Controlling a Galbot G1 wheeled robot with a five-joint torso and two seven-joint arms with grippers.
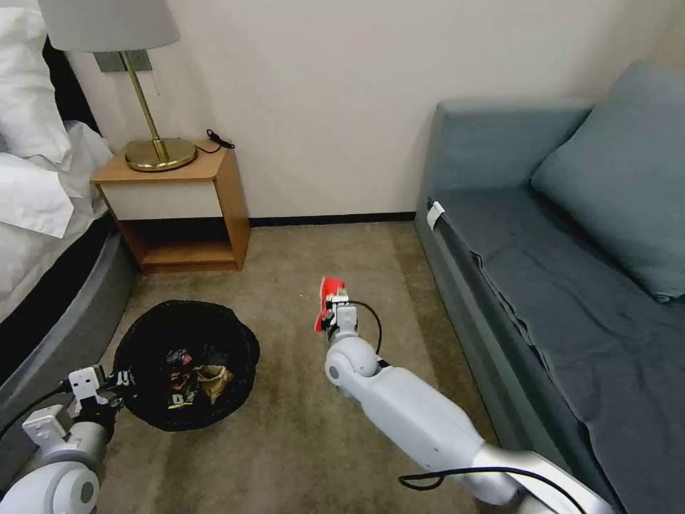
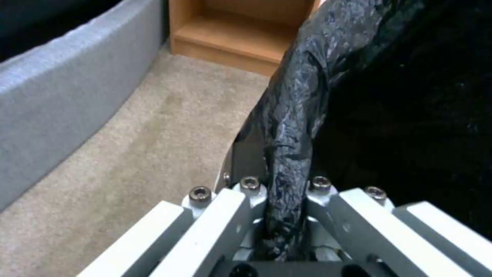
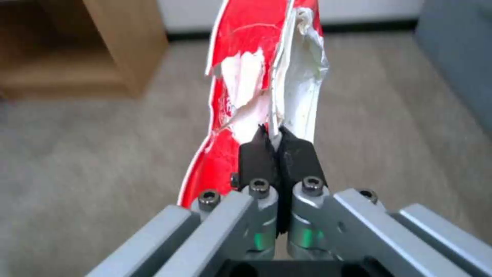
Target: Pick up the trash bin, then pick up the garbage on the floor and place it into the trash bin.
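On the left side, the left gripper (image 1: pixel 118 380) holds the trash bin (image 1: pixel 187 363) by its near rim. In the left wrist view its fingers (image 2: pixel 241 207) are pressed together on the rim, with the black bag (image 2: pixel 292 127) folded between them. Inside the bin I see some litter (image 1: pixel 193 382) already, a few dark and brown pieces.

To the right of the bin, above the open carpet (image 1: pixel 285 435), the right gripper (image 1: pixel 330 310) is clamped on the red-and-white wrapper (image 1: pixel 327 300). The right wrist view shows the 2 dark pads (image 3: pixel 256 157) closed tight on the lower edge of the wrapper (image 3: pixel 246 77), which stands up from them, torn and bent.

So I judge the step in hand is to carry this wrapper to the bin. The next move calls for bringing the right gripper leftward over the bin's mouth before it lets go, because such a light wrapper can drift and fall beside the rim.

The floor is a beige short carpet, and I see no other litter on it. At the left there is a bed (image 1: pixel 36 193), then a wooden nightstand (image 1: pixel 178 207) with a brass lamp (image 1: pixel 153 121), and at the right a grey-blue sofa (image 1: pixel 556 285) with a cushion (image 1: pixel 628 178).
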